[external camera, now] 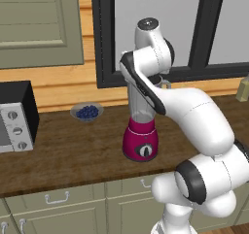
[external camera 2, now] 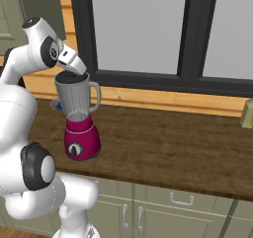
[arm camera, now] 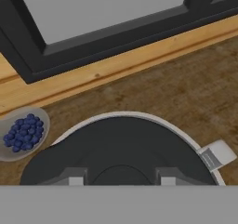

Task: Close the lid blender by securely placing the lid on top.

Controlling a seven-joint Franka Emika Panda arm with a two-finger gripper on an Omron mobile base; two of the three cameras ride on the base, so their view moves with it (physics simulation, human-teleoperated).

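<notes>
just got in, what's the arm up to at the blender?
The gripper is open just over the black lid at the mouth of the blender, which stands on the wooden counter. In the hand view the lid sits within the jar's rim, roughly centred; whether it is fully seated I cannot tell. A bowl of blueberries sits behind the blender near the wall, and a microwave stands further along the counter.
</notes>
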